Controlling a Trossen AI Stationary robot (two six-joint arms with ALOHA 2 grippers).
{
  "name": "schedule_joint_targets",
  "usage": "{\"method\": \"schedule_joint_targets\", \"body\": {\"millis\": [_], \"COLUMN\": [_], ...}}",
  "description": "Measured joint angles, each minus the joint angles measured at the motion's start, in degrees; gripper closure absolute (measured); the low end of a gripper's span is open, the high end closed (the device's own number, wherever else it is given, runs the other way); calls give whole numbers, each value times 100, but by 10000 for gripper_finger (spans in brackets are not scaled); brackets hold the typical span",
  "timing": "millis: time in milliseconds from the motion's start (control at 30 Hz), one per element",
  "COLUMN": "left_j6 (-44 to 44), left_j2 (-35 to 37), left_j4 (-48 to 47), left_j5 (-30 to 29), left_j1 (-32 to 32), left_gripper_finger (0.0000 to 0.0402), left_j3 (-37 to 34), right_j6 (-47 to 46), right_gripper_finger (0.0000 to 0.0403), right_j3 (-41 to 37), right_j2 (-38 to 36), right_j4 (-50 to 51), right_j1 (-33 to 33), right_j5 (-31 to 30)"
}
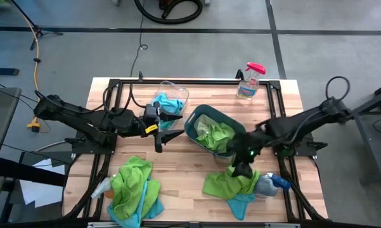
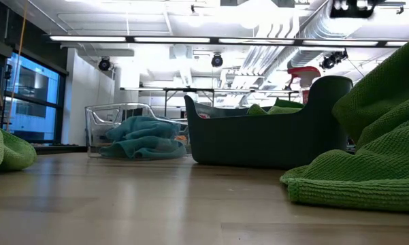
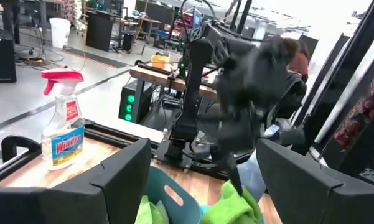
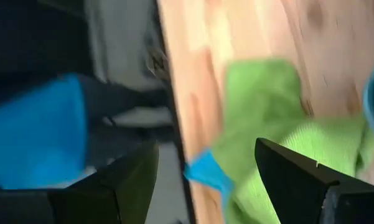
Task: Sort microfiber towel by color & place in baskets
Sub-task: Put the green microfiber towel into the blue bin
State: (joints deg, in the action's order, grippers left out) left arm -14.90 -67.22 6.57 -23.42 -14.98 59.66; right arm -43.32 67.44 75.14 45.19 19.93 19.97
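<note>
Risk: right gripper, jaws wide and empty, over lower-right lime green fuzzy towel, may snag turquoise cloth beneath; left gripper, open, idles centre.

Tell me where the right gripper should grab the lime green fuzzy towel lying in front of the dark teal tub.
Probably from straight above, pinching a raised fold of the lime green towel. It lies flat and crumpled, partly over a turquoise cloth, so a shallow pinch should lift only the green. The right gripper hovers there, open.
</note>
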Motion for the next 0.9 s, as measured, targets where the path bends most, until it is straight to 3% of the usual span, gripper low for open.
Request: {"method": "schedule_joint_targets", "body": {"millis": [167, 400, 633, 767, 900], "left_j6": [2, 5, 9, 10, 198], "left_j2": [-2, -2, -2, -2, 6], "left_j4": [-28, -116, -120, -121, -120], "left_j5": [0, 2, 2, 4, 4], "left_j1": [0, 0, 0, 0, 0], "left_gripper_finger": [122, 122, 122, 122, 122], "left_j3": [0, 0, 0, 0, 0], "right_j6": [299, 310, 326, 326, 335], "right_gripper_finger": [139, 139, 148, 224, 374], "right_j3": [0, 0, 0, 0, 0], "right_j2": [695, 1452, 1757, 1751, 1710], "right_j4": [655, 942, 944, 1018, 1152], "right_j1": [387, 675, 824, 876, 873], "right_j5": [-157, -1291, -1357, -1397, -1344]}}
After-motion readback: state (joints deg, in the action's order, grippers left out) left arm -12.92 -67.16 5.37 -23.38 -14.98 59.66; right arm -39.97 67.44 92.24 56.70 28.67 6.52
